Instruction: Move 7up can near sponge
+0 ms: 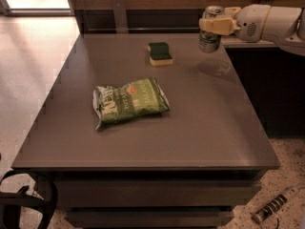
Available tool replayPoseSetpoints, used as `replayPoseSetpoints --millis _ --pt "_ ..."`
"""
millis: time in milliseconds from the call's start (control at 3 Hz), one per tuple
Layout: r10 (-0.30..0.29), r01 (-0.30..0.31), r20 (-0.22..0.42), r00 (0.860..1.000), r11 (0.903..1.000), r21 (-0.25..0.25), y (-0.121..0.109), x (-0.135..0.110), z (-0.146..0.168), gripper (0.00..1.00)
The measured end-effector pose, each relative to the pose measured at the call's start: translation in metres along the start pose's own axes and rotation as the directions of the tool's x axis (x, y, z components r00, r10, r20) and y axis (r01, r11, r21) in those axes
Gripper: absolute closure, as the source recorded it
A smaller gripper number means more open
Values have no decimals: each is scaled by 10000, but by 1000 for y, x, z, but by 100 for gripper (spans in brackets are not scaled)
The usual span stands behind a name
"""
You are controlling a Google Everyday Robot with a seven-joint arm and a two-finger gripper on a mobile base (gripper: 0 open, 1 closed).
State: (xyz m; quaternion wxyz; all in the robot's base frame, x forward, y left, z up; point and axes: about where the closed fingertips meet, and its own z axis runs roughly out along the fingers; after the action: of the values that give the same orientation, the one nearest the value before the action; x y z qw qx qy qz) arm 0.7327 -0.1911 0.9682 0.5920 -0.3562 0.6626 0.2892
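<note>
Carrying step: the pincer (215, 26) clasps the 7up can (208, 42) upright, in the air above the far right corner of the table (190, 137). The next move, I judge, is to go left and set it down just beside the sponge (159, 54) (not on it). The pincer hides the can's middle, and the arm runs off frame.

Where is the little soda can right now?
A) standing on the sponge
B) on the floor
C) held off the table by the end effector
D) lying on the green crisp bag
C: the end effector grips the 7up can in the air, right of the sponge, its shadow on the table below.
</note>
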Motion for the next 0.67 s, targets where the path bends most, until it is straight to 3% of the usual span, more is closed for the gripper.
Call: replayPoseSetpoints --millis 667 --pt "961 -962 -163 9952 9953 -55 -17 44 63 100"
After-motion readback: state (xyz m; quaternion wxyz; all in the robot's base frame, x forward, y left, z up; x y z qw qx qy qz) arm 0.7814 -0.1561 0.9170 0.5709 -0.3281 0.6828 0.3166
